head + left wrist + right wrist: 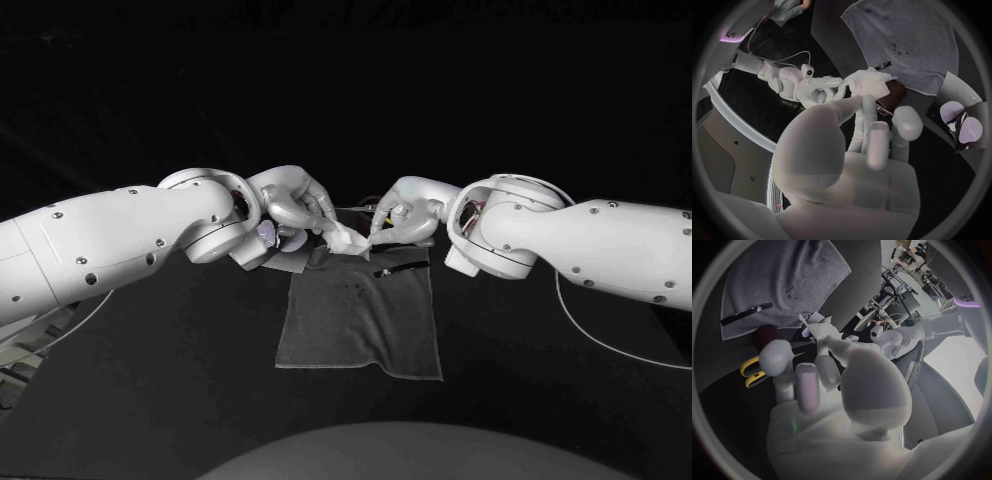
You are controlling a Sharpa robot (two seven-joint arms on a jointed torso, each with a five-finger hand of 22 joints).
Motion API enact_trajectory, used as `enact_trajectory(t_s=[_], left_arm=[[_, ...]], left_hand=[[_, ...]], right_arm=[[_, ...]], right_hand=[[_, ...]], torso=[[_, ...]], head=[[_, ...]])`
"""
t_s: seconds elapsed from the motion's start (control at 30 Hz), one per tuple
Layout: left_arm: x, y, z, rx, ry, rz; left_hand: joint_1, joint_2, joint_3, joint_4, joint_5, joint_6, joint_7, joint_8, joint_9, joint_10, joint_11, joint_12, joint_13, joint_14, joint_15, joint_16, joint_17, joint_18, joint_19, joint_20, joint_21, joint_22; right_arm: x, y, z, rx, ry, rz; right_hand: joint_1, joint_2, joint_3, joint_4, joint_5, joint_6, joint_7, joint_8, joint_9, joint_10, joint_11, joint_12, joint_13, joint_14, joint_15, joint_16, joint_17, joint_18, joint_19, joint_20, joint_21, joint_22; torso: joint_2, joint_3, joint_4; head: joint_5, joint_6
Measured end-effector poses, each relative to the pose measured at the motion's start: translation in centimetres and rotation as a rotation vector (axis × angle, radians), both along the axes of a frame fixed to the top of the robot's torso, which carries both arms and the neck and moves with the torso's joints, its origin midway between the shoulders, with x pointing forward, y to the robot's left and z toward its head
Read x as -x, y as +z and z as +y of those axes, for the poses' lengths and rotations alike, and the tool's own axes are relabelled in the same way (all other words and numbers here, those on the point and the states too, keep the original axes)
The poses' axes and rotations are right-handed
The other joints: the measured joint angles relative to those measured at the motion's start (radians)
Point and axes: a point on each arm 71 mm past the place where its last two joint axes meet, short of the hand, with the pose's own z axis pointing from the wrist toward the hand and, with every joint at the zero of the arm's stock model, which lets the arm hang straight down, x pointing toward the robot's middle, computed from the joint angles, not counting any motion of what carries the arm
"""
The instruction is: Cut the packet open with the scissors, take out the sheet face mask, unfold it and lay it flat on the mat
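Both hands grip the same item: the left hand [296,205] and the right hand [404,215] each pinch the sheet face mask [346,240], which hangs bunched between their fingertips above the far edge of the mat [361,320].

Hazards:
- Uneven pull is likely to tear the thin sheet.
- A slipped pinch would drop it, still folded, partly off the mat or onto the black strip [401,268] just below the right hand.

The right wrist view adds the yellow-handled scissors [749,374] beside the right hand. The left wrist view adds the packet [964,127] beside the left hand.
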Motion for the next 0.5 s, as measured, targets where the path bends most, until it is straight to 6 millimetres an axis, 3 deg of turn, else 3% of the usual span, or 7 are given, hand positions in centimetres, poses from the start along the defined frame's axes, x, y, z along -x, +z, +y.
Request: enact_trajectory(t_s=[0.1,0.17,0.23,0.27,0.3,0.37,0.5], left_arm=[[0.1,0.0,0.0,0.032,0.021,0.026],[0.1,0.0,0.2,0.053,0.038,0.046],[0.1,-0.1,0.4,0.069,0.052,0.062],[0.1,-0.1,0.4,0.074,0.056,0.068],[0.1,-0.1,0.4,0.081,0.062,0.076],[0.2,-0.2,0.5,0.095,0.073,0.095],[0.2,-0.3,0.5,0.117,0.09,0.131]], left_hand=[[-0.003,-0.003,0.003,0.003,-0.002,0.0,0.0,0.0,0.0,0.004,-0.003,0.0,0.0,0.0,0.0,0.0,0.0,0.0,0.002,0.002,0.0,0.002],[-0.003,-0.003,0.003,0.003,-0.002,0.0,0.0,0.0,0.0,0.004,-0.003,0.0,0.0,0.0,0.0,0.0,0.001,0.0,0.004,0.004,0.004,0.003],[-0.003,-0.003,0.005,0.0,-0.002,0.0,0.0,0.0,0.0,0.004,-0.003,0.0,0.0,0.006,0.002,0.005,0.002,0.0,0.006,0.002,0.004,0.005],[-0.003,-0.003,0.006,0.0,-0.003,0.0,0.0,0.0,0.0,0.004,-0.003,0.002,0.0,0.007,0.0,0.005,0.002,0.0,0.007,0.0,0.007,0.005],[-0.003,-0.003,0.007,-0.002,-0.004,0.0,0.0,0.0,0.0,0.004,-0.003,0.004,0.001,0.007,0.0,0.005,0.002,0.0,0.007,0.0,0.008,0.006],[-0.004,-0.004,0.011,0.0,-0.003,0.0,0.0,0.0,0.0,0.007,0.0,0.004,0.001,0.007,0.0,0.005,0.002,0.0,0.007,0.0,0.009,0.01],[-0.017,-0.017,0.049,-0.008,0.0,0.008,-0.003,0.007,0.0,0.011,-0.003,0.004,0.003,0.011,-0.003,0.01,0.002,0.0,0.018,0.0,0.023,0.02]], right_arm=[[0.1,-0.6,-0.1,-0.024,-0.014,0.007],[0.1,-1.0,-0.2,-0.042,-0.03,0.01],[0.2,-1.3,-0.4,-0.06,-0.045,0.014],[0.2,-1.4,-0.4,-0.066,-0.05,0.016],[0.2,-1.6,-0.5,-0.076,-0.057,0.018],[0.3,-2.0,-0.6,-0.098,-0.074,0.026],[0.5,-2.7,-0.7,-0.131,-0.097,0.04]], right_hand=[[0.0,0.0,0.001,-0.007,-0.001,-0.003,0.001,0.0,0.002,-0.004,0.001,-0.012,-0.003,0.0,0.0,-0.007,0.0,0.0,-0.002,0.001,-0.014,0.0],[-0.003,-0.004,-0.007,-0.01,-0.001,-0.027,0.006,-0.007,0.007,-0.052,0.009,-0.108,-0.07,0.002,0.006,-0.057,0.0,0.009,-0.038,0.005,-0.11,-0.01],[-0.037,-0.037,-0.055,0.018,0.003,-0.061,0.025,-0.043,-0.01,-0.108,0.022,-0.209,-0.14,0.006,0.017,-0.117,0.0,0.033,-0.084,0.011,-0.239,-0.057],[-0.042,-0.043,-0.063,0.023,0.003,-0.065,0.03,-0.05,-0.014,-0.117,0.026,-0.224,-0.151,0.005,0.02,-0.126,-0.002,0.034,-0.09,0.013,-0.258,-0.065],[-0.064,-0.064,-0.099,0.042,0.003,-0.092,0.045,-0.078,-0.029,-0.174,0.042,-0.314,-0.215,-0.005,0.034,-0.187,-0.044,0.049,-0.131,0.023,-0.368,-0.112],[-0.072,-0.079,-0.142,0.063,0.003,-0.122,0.065,-0.111,-0.045,-0.246,0.062,-0.414,-0.287,-0.03,0.049,-0.264,-0.102,0.062,-0.167,0.038,-0.473,-0.164],[-0.054,-0.105,-0.2,0.089,0.009,-0.158,0.083,-0.146,-0.059,-0.324,0.078,-0.483,-0.351,-0.094,0.067,-0.386,-0.199,0.063,-0.188,0.059,-0.539,-0.215]], torso=[[0.0,0.0,0.0],[0.0,0.0,-0.0001],[0.0,0.0,-0.0007],[0.0,0.0001,-0.0007],[0.0,0.0,-0.0008],[0.0,0.0006,-0.0009],[0.001,0.0008,-0.0012]], head=[[0.002,0.001],[0.002,0.001],[0.003,0.001],[0.003,0.001],[0.003,0.001],[0.003,0.0],[0.004,-0.001]])
